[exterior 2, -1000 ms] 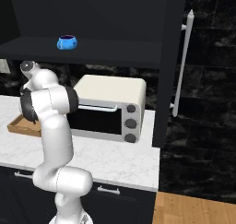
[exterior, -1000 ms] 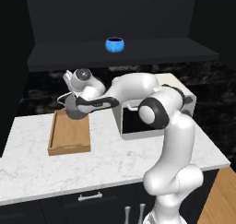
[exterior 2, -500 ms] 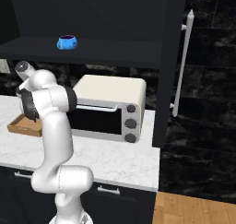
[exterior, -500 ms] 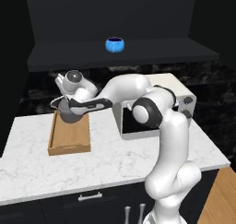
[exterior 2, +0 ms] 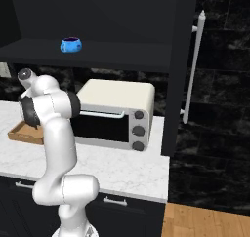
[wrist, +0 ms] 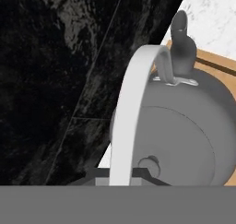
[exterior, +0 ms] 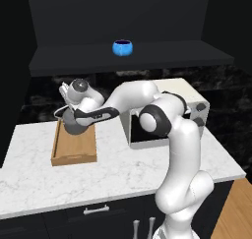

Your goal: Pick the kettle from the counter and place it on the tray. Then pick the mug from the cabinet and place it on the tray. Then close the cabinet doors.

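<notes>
The end effector (exterior: 68, 110) is pinched on the thin arched handle of the squat dark-grey metal kettle (exterior: 75, 125), at the far end of the rectangular light-brown wooden tray (exterior: 74, 152) on the white marble-look desk (exterior: 113, 169). Whether the kettle's base touches the tray floor is hard to judge. The small round bright-blue mug (exterior: 122, 47) sits on the dark shelf (exterior: 162, 56) of the black wall cabinet, above the cream toaster oven (exterior 2: 114, 114).

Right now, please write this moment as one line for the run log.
phase: placing kettle | gripper: shut on kettle handle | kettle: over tray, contact unclear | mug: on cabinet shelf | cabinet doors: open
</notes>
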Motion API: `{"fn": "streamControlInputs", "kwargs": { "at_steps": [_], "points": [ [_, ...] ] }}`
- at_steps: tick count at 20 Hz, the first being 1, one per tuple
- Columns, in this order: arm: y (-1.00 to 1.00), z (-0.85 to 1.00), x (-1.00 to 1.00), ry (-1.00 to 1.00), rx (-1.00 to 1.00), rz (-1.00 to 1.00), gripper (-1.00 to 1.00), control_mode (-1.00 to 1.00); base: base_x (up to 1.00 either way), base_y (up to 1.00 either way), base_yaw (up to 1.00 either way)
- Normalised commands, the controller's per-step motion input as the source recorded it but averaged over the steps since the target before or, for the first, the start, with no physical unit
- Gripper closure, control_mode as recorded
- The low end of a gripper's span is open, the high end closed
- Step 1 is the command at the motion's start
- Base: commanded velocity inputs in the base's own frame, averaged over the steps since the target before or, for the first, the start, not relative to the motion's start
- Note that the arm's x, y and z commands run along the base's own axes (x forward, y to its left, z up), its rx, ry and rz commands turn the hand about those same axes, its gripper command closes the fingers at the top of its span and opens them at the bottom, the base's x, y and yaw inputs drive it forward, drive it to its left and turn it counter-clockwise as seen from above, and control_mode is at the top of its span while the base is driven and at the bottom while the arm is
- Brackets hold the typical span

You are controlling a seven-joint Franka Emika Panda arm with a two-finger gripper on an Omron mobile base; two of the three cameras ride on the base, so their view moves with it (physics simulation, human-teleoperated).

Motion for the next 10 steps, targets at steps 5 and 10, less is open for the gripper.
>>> {"fn": "streamControlInputs", "kwargs": {
  "at_steps": [5, 10],
  "points": [
    [0.0, -0.33, 0.0, 0.0, 0.02, 0.0, 1.0, -1.0, 0.0, 0.0, 0.0],
    [-0.02, -0.41, -0.04, 0.0, 0.0, -0.04, -1.0, -1.0, 0.0, 0.0, 0.0]
  ]
}}
